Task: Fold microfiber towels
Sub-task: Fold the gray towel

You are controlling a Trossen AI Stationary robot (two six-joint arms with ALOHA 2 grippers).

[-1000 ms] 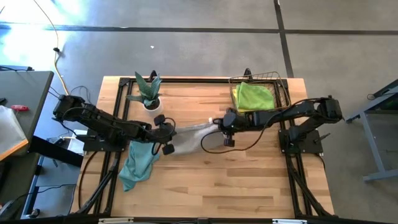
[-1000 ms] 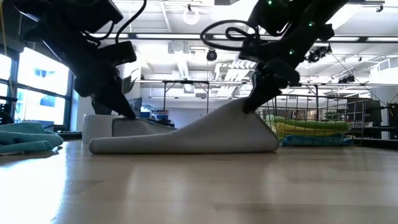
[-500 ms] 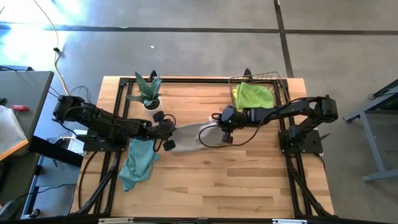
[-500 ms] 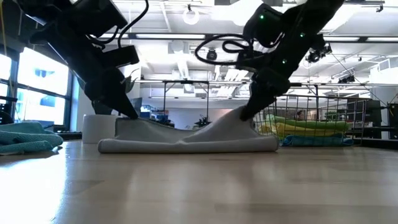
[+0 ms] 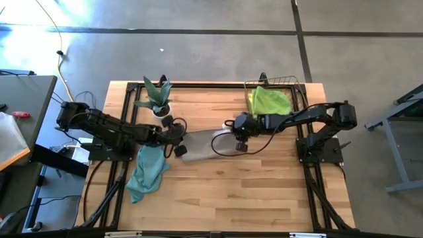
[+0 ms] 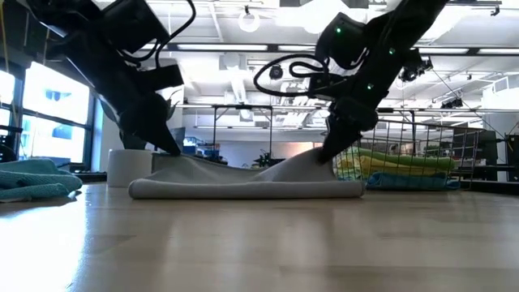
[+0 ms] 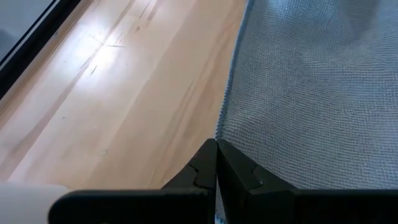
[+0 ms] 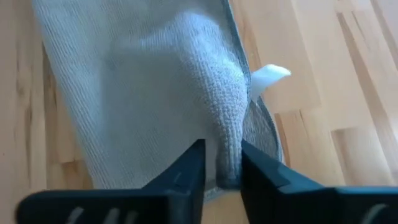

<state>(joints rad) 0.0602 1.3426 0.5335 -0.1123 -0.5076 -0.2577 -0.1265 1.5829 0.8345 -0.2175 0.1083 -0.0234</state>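
A grey towel (image 5: pixel 203 144) lies mid-table between two grippers. The left gripper (image 5: pixel 177 140) pinches its left edge, fingers together. The right gripper (image 8: pixel 219 169), fingers slightly parted, straddles a raised fold at its right edge.

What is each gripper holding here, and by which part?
Left gripper is shut on the grey towel's edge. Right gripper straddles a raised fold at the towel's opposite end, jaws slightly parted; whether it grips cannot be told.
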